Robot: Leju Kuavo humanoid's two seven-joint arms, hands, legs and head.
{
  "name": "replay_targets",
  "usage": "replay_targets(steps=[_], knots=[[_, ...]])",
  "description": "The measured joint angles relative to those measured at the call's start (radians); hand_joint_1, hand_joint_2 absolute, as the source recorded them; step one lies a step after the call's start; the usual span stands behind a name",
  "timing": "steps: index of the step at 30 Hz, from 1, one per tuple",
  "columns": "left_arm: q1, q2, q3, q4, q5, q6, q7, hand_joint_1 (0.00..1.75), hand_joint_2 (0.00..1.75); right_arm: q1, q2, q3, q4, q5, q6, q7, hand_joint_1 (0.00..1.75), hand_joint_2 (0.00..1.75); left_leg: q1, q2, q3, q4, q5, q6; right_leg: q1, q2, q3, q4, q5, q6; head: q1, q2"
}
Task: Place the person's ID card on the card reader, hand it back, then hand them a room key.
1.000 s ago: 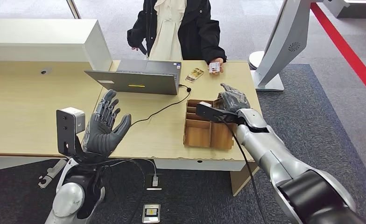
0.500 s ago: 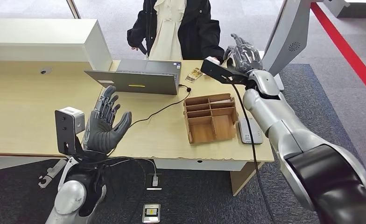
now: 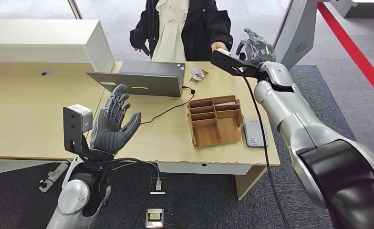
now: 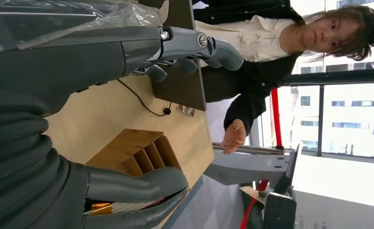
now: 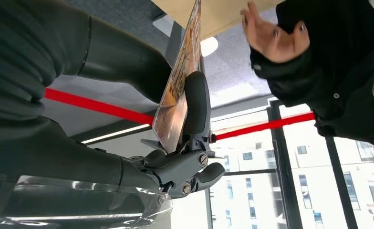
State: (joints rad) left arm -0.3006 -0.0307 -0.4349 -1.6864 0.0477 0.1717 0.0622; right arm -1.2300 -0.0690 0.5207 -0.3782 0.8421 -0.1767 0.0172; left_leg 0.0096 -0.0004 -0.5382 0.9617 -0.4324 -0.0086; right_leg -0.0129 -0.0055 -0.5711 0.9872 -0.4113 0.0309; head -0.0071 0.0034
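Observation:
My right hand point(image 3: 256, 47) is raised past the desk's far right corner and pinches an orange printed card point(image 5: 178, 90) between thumb and a finger; the card stands edge-on in the right wrist view. The person's open hand point(image 3: 218, 46) point(image 5: 271, 36) is held out just beside it, palm showing, not touching the card. The grey card reader point(image 3: 253, 133) lies on the desk right of the wooden organizer point(image 3: 216, 120). Two similar cards point(image 3: 198, 74) lie by the laptop. My left hand point(image 3: 113, 126) point(image 4: 56, 119) hovers open and empty above the desk's front edge.
An open grey laptop point(image 3: 140, 78) with a black cable stands mid-desk, facing the person point(image 3: 182, 26). A white raised counter point(image 3: 46, 40) sits at the back left. A white kiosk stand point(image 3: 290, 43) rises right of the desk, close behind my right hand.
My right hand rose from the organizer to the far right corner, toward the person. The person's hand lifted off the desk and opened. My left hand drifted slightly right.

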Motion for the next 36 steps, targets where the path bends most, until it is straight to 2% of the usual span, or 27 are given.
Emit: replay_targets(steps=[5,13,35,36], knots=[[-0.016,-0.009,0.0,0.009,0.004,-0.024,-0.013,0.0,1.75,-0.023,0.002,0.001,0.013,0.026,0.044,0.05,1.75,1.75,0.0,0.0,0.0,0.0,0.0,0.0,0.0,0.0,0.0,0.0,0.0,0.0,0.0,0.0],[-0.044,-0.018,-0.001,0.032,0.01,-0.036,-0.023,0.0,1.75,-0.069,0.011,0.003,0.035,0.049,0.062,0.093,1.75,1.75,0.0,0.0,0.0,0.0,0.0,0.0,0.0,0.0,0.0,0.0,0.0,0.0,0.0,0.0],[-0.061,-0.027,-0.015,0.077,0.038,-0.047,-0.039,0.0,1.75,-0.08,0.016,0.002,0.059,0.043,0.06,0.096,1.75,1.75,0.0,0.0,-0.001,0.0,0.0,0.0,0.0,0.0,-0.001,0.0,0.0,0.0,0.0,0.0],[-0.062,-0.028,-0.016,0.078,0.041,-0.047,-0.039,0.0,1.75,-0.079,0.015,0.002,0.059,0.043,0.06,0.095,1.41,1.75,0.0,0.0,-0.001,0.0,0.0,0.0,0.0,0.0,-0.001,0.0,0.0,0.0,0.0,0.0]])
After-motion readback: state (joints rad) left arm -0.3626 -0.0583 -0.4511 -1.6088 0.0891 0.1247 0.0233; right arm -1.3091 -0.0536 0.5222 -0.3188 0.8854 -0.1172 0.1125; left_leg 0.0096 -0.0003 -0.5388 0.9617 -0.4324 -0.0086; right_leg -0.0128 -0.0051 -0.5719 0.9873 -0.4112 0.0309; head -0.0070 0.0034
